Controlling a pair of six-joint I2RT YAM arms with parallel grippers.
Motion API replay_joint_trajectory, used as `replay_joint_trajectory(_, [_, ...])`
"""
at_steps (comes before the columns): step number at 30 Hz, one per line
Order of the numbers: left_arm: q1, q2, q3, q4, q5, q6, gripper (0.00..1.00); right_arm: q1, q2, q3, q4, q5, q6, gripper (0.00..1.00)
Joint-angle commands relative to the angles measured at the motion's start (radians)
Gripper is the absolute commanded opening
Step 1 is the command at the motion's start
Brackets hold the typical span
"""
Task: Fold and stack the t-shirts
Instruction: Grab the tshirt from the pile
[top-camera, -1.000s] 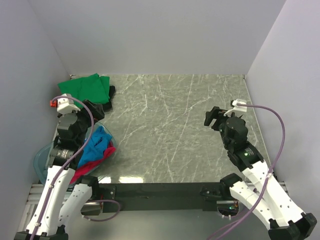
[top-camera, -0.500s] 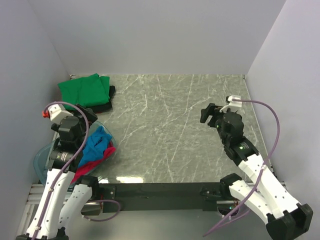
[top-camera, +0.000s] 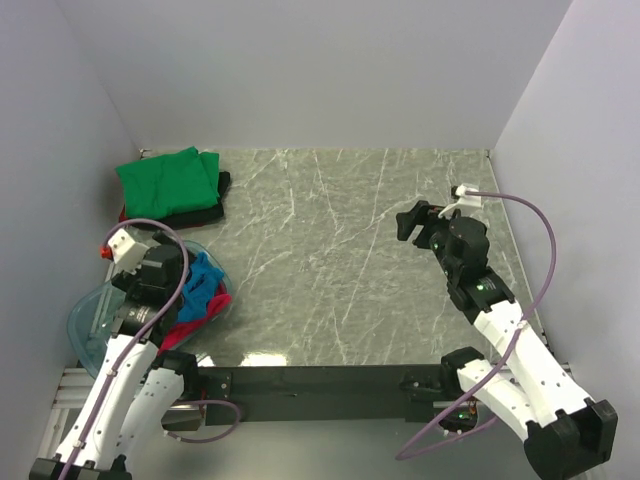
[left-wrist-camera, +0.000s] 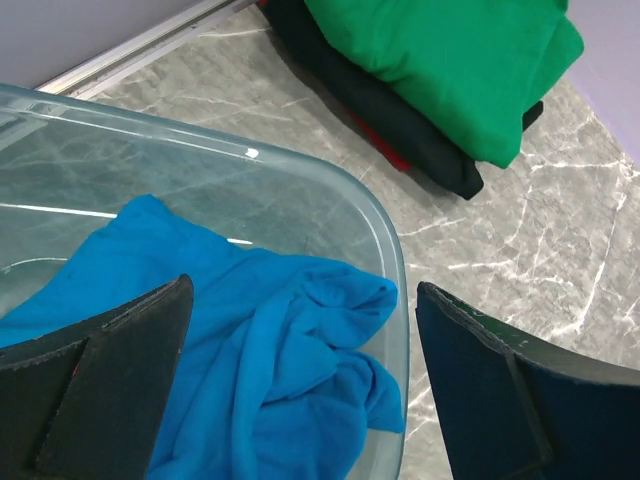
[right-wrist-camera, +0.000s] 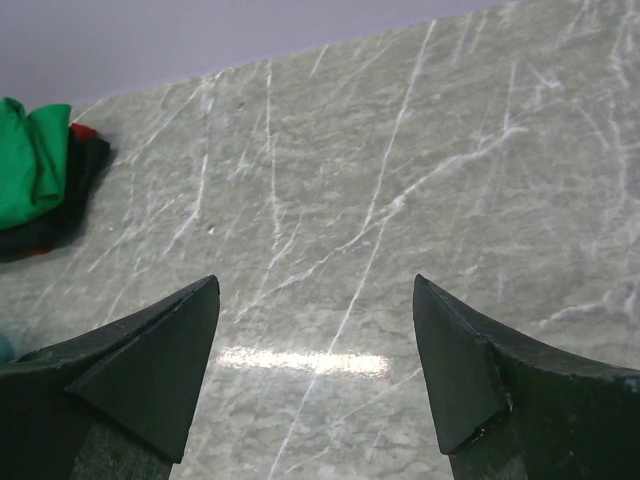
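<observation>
Fig.: L jaws spread above crumpled bright blue cloth t-shirt (left-wrist-camera: 270, 340) in clear plastic bin (left-wrist-camera: 392, 245), lower left; magenta-red cloth (top-camera: 180, 330) beneath it. Folded green t-shirt (top-camera: 168, 180) atop black t-shirt (top-camera: 205, 212), upper left of grey marbled desk (top-camera: 330, 260). R jaws spread, empty, right of centre.
</observation>
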Motion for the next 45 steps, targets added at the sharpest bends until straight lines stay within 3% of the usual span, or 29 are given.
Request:
replay_joint_trajectory(1, [-0.032,-0.033,0.003,-0.023,-0.058,-0.037,0.99,-0.015,0.019,0.005,0.056,-0.060,0.018,0.84])
replay_joint_trajectory(10, [-0.123,-0.025,0.006,-0.084,-0.046,-0.091,0.99,-0.037,0.019,-0.002,0.052,-0.078,0.025,0.84])
replay_joint_trajectory(17, [-0.228,0.121,0.073,-0.265,-0.115,-0.271,0.99,-0.051,-0.001,-0.010,0.036,-0.082,0.021,0.84])
replay_joint_trajectory(26, [-0.308,0.242,0.087,-0.306,-0.007,-0.319,0.98,-0.061,0.011,-0.010,0.044,-0.089,0.013,0.84])
replay_joint_trajectory(28, [-0.327,0.269,0.093,-0.322,-0.006,-0.329,0.93,-0.061,0.018,-0.012,0.047,-0.086,0.012,0.84])
replay_joint_trajectory(31, [-0.368,0.302,0.099,-0.337,-0.016,-0.355,0.74,-0.063,0.022,-0.009,0.038,-0.074,0.006,0.84])
replay_joint_trajectory(32, [-0.383,0.302,0.102,-0.349,-0.020,-0.358,0.59,-0.063,0.022,-0.008,0.036,-0.074,0.005,0.84])
replay_joint_trajectory(33, [-0.388,0.305,0.102,-0.351,-0.020,-0.361,0.51,-0.064,0.022,-0.010,0.039,-0.072,0.004,0.84])
replay_joint_trajectory(34, [-0.390,0.299,0.101,-0.349,-0.017,-0.359,0.34,-0.066,0.019,-0.010,0.038,-0.068,0.004,0.84])
replay_joint_trajectory(38, [-0.394,0.282,0.102,-0.346,-0.016,-0.358,0.01,-0.075,0.028,-0.010,0.039,-0.072,0.007,0.84])
replay_joint_trajectory(45, [-0.393,0.211,0.194,-0.362,-0.076,-0.301,0.01,-0.089,0.051,-0.013,0.049,-0.100,0.021,0.84])
